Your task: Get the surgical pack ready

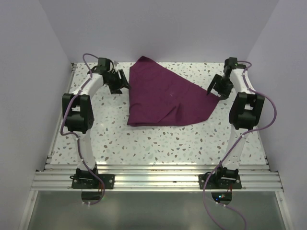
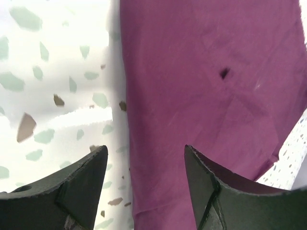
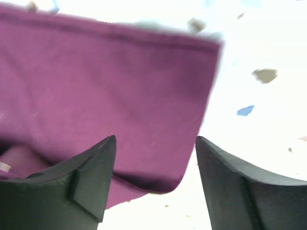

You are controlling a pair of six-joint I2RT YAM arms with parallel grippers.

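The speckled table [image 1: 158,143] carries the deep-maroon cloth [image 1: 163,96], which lies in a rough triangle at the far middle, between the two arms. The left gripper [image 1: 122,85] hangs over the cloth's left edge and the right gripper [image 1: 213,90] over its right corner. Both have their fingers spread wide and grip nothing.

No text, label, brand, number or sign can be read in any of the three views, neither on the maroon cloth [image 1: 163,96] nor on the speckled table [image 1: 144,143].
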